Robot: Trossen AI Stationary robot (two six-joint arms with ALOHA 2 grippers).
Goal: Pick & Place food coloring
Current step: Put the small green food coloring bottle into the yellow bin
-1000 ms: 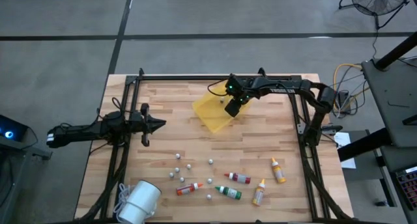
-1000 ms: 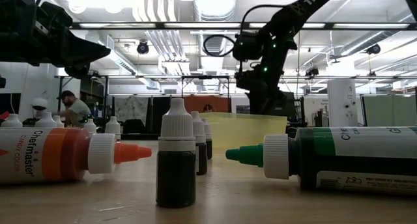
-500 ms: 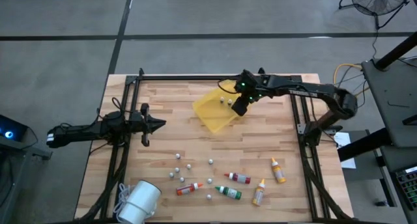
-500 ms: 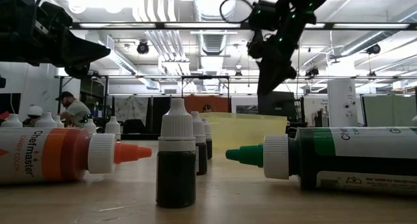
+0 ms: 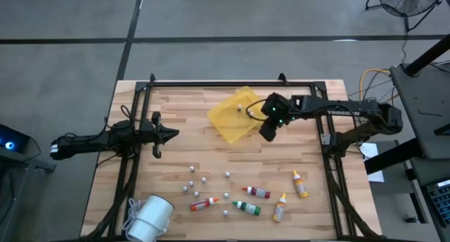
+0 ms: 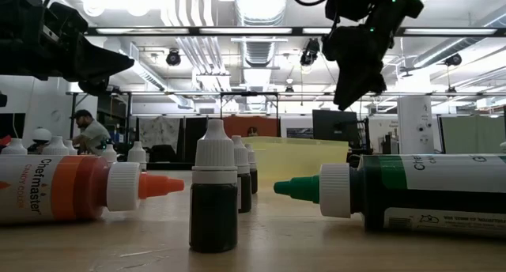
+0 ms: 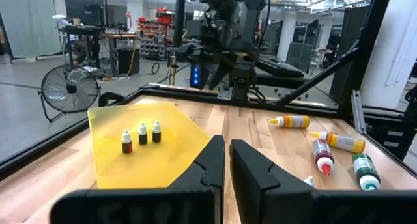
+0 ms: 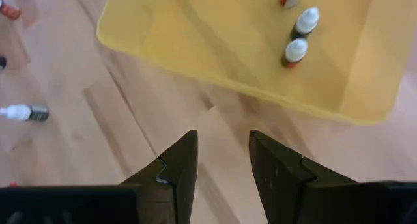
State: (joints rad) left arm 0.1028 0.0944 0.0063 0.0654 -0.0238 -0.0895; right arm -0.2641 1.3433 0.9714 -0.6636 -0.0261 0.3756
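Note:
Five food coloring bottles lie on their sides near the table's near edge: a red one (image 5: 204,203), a green one (image 5: 247,208), another red (image 5: 258,193), a yellow (image 5: 280,208) and an orange (image 5: 300,184). The yellow tray (image 5: 226,121) sits toward the far edge, with three tiny white-capped bottles (image 8: 296,49) standing in it. My right gripper (image 5: 266,134) hangs open and empty above the wood, just off the tray's right corner (image 8: 223,152). My left gripper (image 5: 174,134) waits shut at the table's left, pointing right (image 7: 225,152).
Several small white-capped dark bottles (image 5: 191,183) stand scattered left of the food coloring, one close to the low camera (image 6: 213,197). A white roll (image 5: 150,218) lies at the near left corner. Dark frame rails (image 5: 325,140) border the table. Bare wood lies between tray and bottles.
My right gripper has risen from over the tray and moved toward the table's right and near edges, ending above bare wood beside the tray. The tray and the bottles have stayed where they were.

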